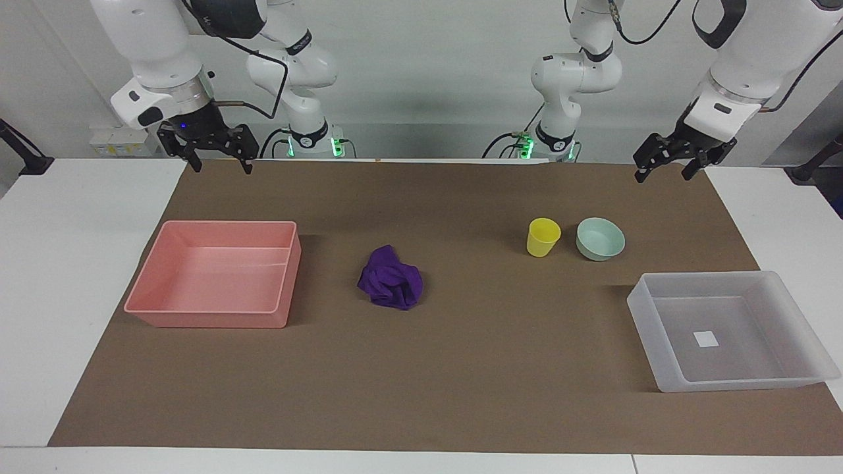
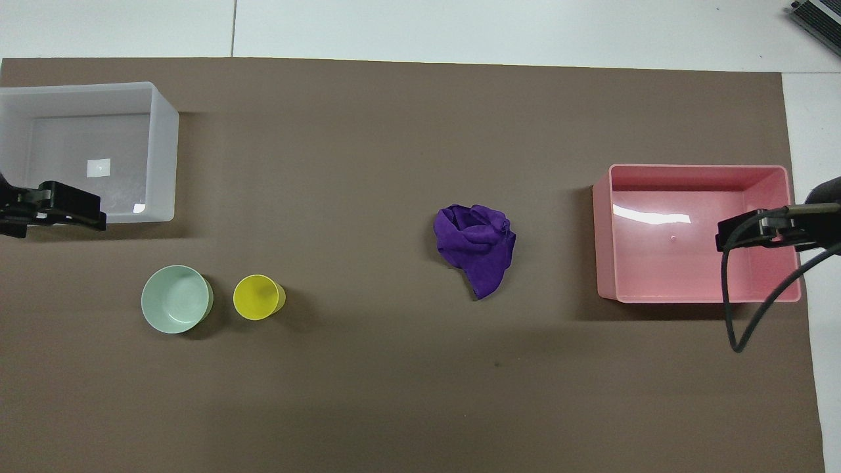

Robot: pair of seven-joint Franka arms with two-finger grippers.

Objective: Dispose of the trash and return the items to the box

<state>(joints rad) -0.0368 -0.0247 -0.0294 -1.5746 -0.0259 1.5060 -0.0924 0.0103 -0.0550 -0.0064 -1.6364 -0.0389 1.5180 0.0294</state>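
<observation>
The trash, a wad of deep purple cloth (image 1: 391, 278) (image 2: 477, 247), lies on the brown mat at mid-table. The yellow cup (image 1: 543, 237) (image 2: 257, 297) stands upright beside the mint-green bowl (image 1: 600, 239) (image 2: 176, 299), toward the left arm's end. The box, a translucent tray (image 1: 724, 284) (image 2: 163, 151) with a white label, stands farther from the robots than both and holds nothing. My left gripper (image 1: 665, 172) (image 2: 72, 209) hangs open and empty over the mat's edge at the left arm's end. My right gripper (image 1: 222, 164) (image 2: 742, 233) hangs open and empty at the right arm's end.
A pink rectangular bin (image 1: 217, 316) (image 2: 696, 174) stands empty toward the right arm's end, beside the purple cloth. The brown mat (image 1: 421, 395) covers most of the white table. A black cable (image 2: 742, 315) loops down from the right arm.
</observation>
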